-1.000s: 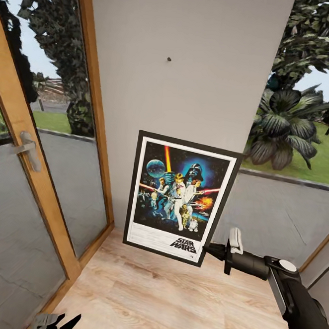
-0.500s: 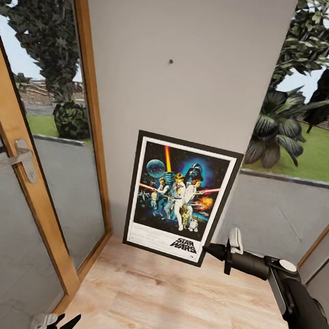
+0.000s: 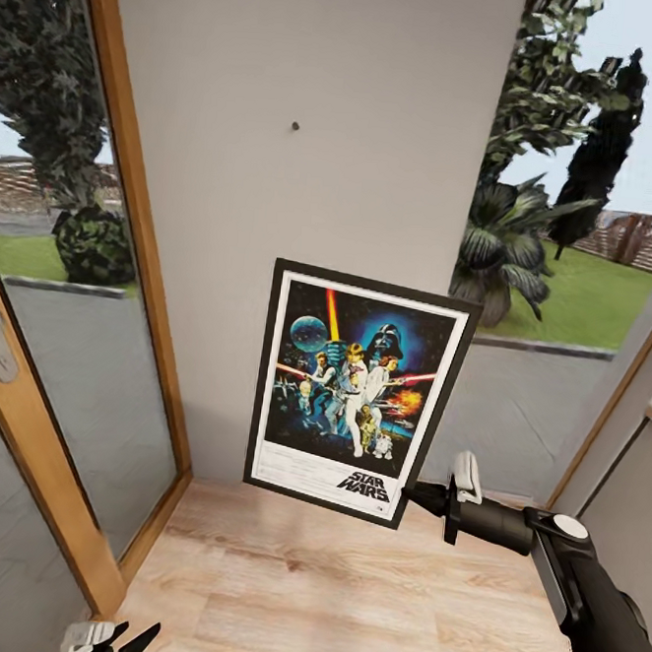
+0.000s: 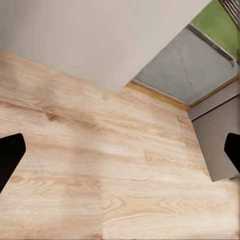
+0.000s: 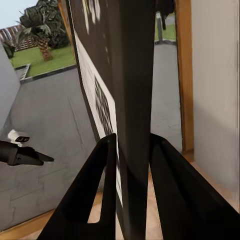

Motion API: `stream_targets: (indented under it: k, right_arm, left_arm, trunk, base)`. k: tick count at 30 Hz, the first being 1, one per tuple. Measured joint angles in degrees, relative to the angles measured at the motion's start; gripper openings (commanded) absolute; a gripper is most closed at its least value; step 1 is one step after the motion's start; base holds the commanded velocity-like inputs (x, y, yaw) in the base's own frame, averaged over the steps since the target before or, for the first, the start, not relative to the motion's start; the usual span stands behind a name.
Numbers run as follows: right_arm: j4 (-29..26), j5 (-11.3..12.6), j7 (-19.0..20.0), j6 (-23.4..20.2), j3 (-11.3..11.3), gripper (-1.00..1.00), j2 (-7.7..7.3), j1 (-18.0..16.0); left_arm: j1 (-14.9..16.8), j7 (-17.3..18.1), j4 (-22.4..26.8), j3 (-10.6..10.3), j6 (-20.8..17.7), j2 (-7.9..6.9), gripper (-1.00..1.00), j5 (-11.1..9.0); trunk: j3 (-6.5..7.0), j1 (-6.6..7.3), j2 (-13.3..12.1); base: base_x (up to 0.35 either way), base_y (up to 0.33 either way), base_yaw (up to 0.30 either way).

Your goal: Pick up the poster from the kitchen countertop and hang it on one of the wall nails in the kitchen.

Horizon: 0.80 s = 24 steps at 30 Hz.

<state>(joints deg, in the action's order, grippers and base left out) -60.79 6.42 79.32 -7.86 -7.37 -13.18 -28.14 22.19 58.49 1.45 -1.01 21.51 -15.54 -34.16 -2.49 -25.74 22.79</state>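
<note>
Right end effector (image 3: 412, 494) pinches the lower right corner of the poster (image 3: 357, 400), its two dark fingers (image 5: 95, 190) pressed against the black frame edge. The poster hangs upright, slightly tilted, in front of a grey wall panel (image 3: 317, 88) between two glazed openings with wooden frames; a nail (image 3: 295, 126) sits on the wall above it. The right arm reaches in low and level over the wood floor (image 3: 341, 604). Left end effector (image 3: 111, 640) hangs low with fingers spread apart.

Pale wood-plank floor (image 3: 341, 604), meets grey wall (image 3: 310, 166) at back & wood door frame (image 3: 73, 502) on left.
</note>
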Motion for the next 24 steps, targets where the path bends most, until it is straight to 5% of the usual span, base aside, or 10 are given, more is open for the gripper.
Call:
stream_targets:
  k: [13, 24]
  right_arm:
    - [-0.05, 0.01, 0.0, 0.0, 0.01, -1.0, 0.01, -0.01]
    - [-0.21, 0.06, 0.0, 0.0, 0.01, -1.0, 0.01, -0.01]
  left_arm:
    - [-0.01, 0.01, 0.01, -0.01, 0.0, -0.01, 1.0, -0.01]
    - [-0.01, 0.01, 0.01, -0.01, 0.0, -0.01, 1.0, -0.01]
  trunk:
    - [0.51, 0.01, 0.0]
    - [0.52, 0.01, -0.01]
  base:
    - [0.013, 0.002, -0.126]
    - [0.22, 0.055, -0.001]
